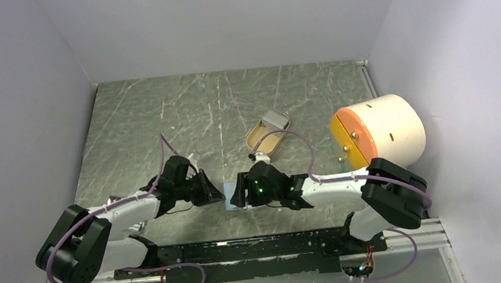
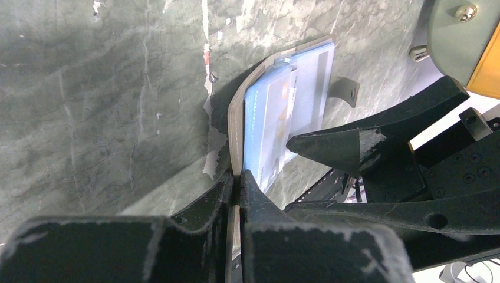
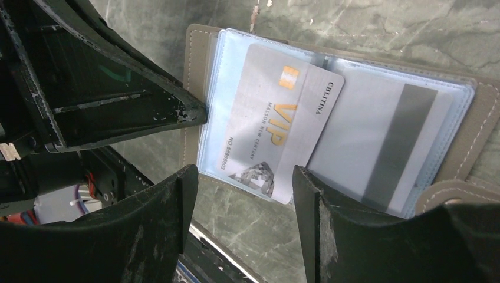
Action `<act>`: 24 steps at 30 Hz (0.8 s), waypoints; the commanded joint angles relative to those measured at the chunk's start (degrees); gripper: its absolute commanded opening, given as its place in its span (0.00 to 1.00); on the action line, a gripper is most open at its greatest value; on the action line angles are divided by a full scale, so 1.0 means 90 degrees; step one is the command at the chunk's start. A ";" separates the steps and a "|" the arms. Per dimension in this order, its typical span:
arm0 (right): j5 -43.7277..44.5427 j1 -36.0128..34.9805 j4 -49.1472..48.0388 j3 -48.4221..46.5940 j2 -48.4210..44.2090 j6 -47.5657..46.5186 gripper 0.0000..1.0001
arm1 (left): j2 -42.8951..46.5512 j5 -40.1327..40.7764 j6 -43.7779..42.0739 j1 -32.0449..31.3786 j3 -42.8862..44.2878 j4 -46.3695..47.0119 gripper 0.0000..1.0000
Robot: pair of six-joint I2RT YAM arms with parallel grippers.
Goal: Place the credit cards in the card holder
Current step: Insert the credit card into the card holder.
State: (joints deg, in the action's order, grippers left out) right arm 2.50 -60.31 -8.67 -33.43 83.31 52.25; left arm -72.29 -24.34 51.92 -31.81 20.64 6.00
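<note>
Recorded on the grey marbled table: cream cylinder with orange face at right rear, tan oval tray mid-table just behind the right arm. Found the left gripper clamped tight on the olive cover edge of the card holder, spread open at front middle between both arms. Found the right gripper parted, jaws either side of the lower end of a tilted VIP card partly in a clear sleeve, grip not determinable, beside a striped card fully sleeved.
</note>
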 commanded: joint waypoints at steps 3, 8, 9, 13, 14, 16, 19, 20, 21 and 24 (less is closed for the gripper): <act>-0.0153 0.0134 -0.0466 0.0066 0.0217 -0.0297 0.63 | -0.0076 -0.0243 -0.0004 0.0018 0.0004 0.0272 0.09; 0.0215 0.0205 0.0127 -0.0044 0.0224 -0.0295 0.63 | -0.0121 -0.0266 -0.0024 0.0011 -0.0012 0.0256 0.09; 0.0266 0.0236 0.0158 0.0001 0.0175 -0.0259 0.63 | -0.0113 -0.0255 -0.0026 0.0010 -0.0009 0.0236 0.09; 0.0231 0.0316 -0.0177 0.0222 -0.0044 -0.0244 0.63 | -0.0155 -0.0226 -0.0066 0.0012 0.0036 0.0177 0.09; 0.0248 0.0316 -0.0199 0.0227 -0.0097 -0.0240 0.63 | -0.0168 -0.0234 -0.0061 0.0012 0.0040 0.0190 0.09; 0.0344 0.0320 -0.0141 0.0208 -0.0169 -0.0239 0.63 | -0.0180 -0.0227 -0.0054 0.0012 0.0031 0.0196 0.09; 0.0379 0.0371 -0.0190 0.0206 -0.0121 -0.0226 0.65 | -0.0183 -0.0229 -0.0046 0.0010 0.0035 0.0198 0.09; 0.0329 0.0400 -0.0253 0.0220 -0.0071 -0.0202 0.65 | -0.0194 -0.0233 -0.0046 0.0016 0.0035 0.0202 0.09; 0.0269 0.0424 -0.0335 0.0228 -0.0002 -0.0176 0.66 | -0.0199 -0.0235 -0.0046 0.0016 0.0035 0.0195 0.09; 0.0102 0.0428 -0.0502 0.0203 0.0196 -0.0142 0.67 | -0.0210 -0.0233 -0.0046 0.0009 0.0049 0.0194 0.09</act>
State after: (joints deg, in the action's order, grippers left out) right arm 3.86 -56.97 -10.92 -32.12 83.22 50.43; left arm -73.63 -25.10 51.90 -31.81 20.64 6.61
